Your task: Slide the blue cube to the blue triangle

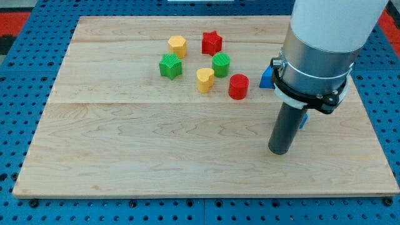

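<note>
My tip (279,152) rests on the board at the view's right, below the arm's wide grey body. A small sliver of a blue block (304,120) shows just right of the rod, mostly hidden; I cannot make out its shape. Another blue block (267,77), seemingly the triangle, peeks out at the left edge of the arm's body, up and left of my tip. The arm covers most of the blue block by the rod, but only the right part of the triangle.
A cluster lies at the view's top centre: yellow hexagon (177,45), red star (212,42), green star (170,65), green cylinder (220,64), yellow heart (205,79), red cylinder (238,86). The board's right edge (375,125) is near.
</note>
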Action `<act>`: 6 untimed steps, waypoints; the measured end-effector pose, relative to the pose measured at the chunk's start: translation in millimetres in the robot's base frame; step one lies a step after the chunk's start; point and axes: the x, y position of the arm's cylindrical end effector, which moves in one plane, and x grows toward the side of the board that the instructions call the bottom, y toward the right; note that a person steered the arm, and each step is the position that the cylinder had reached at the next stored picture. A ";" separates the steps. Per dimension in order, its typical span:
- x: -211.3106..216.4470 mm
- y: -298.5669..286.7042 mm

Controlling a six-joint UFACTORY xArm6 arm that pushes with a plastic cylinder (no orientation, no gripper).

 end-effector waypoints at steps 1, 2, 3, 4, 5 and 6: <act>0.0 15.4; 0.0 16.0; -17.5 19.8; -40.9 20.6; -48.7 20.6; -48.9 21.8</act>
